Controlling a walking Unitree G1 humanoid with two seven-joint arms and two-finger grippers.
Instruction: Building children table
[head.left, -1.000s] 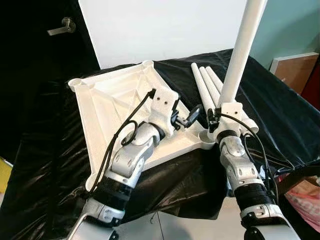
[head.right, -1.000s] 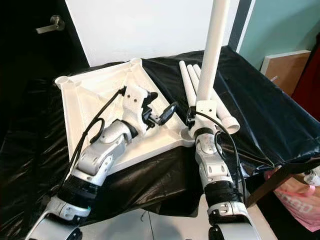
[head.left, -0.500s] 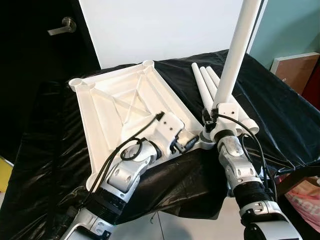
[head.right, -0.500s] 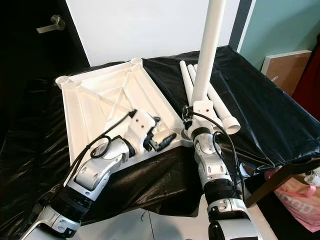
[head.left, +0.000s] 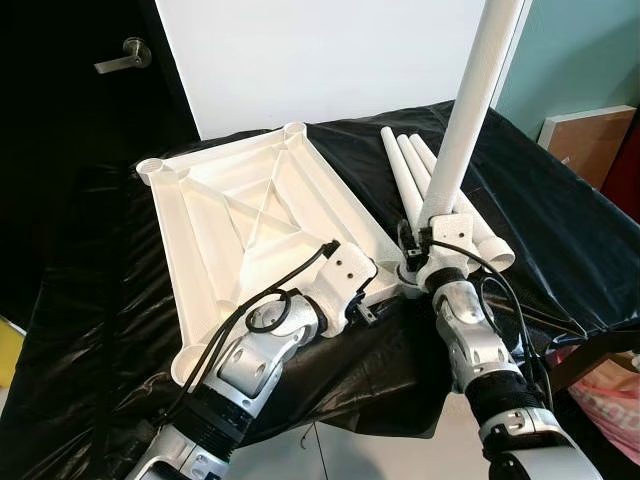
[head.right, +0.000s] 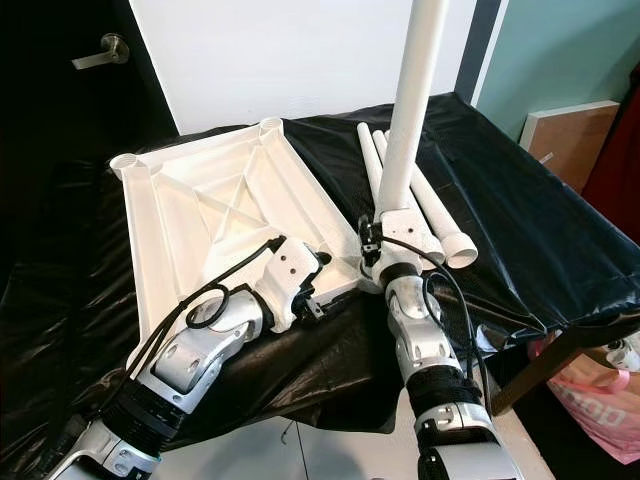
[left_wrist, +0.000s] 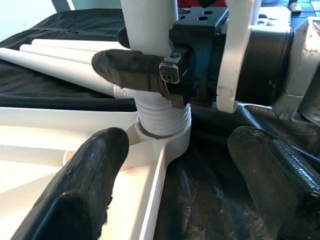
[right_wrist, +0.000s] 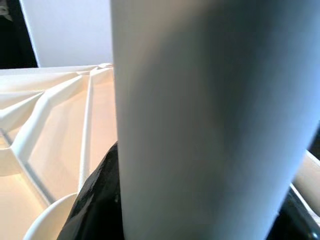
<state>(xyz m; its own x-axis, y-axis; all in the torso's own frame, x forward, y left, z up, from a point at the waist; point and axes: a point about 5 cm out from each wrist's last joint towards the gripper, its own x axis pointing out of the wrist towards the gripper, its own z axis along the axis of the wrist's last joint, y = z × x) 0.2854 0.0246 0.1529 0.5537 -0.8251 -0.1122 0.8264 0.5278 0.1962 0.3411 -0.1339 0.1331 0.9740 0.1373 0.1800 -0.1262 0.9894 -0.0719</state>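
Since a second ago the left gripper (head.left: 368, 308) has dropped from above the middle of the tabletop to its near edge, and the upright leg held by the right gripper (head.left: 415, 252) has stayed at about the same height, its threaded end now in the corner socket. The white moulded plastic tabletop (head.left: 230, 225), lying upside down with its ribbed underside showing, fills the centre-left of the left eye view on a table draped in glossy black plastic sheeting (head.left: 560, 215). The long white plastic table leg (head.left: 470, 110) stands nearly upright from the middle of the frame to its top edge, tilted slightly to the right, with the right gripper's black fingers closed around its lower part just above the round corner socket (left_wrist: 167, 145). In the left wrist view the ridged thread of the leg enters that socket, and the left gripper's two fingers (left_wrist: 95, 180) are spread wide, one resting over the white tabletop rim and the other over the black sheeting, gripping nothing. Three spare white plastic legs (head.left: 415, 175) lie side by side on the sheeting behind the upright one, in the upper right centre. A dark door with a metal lever handle (head.left: 125, 52) occupies the upper left corner.
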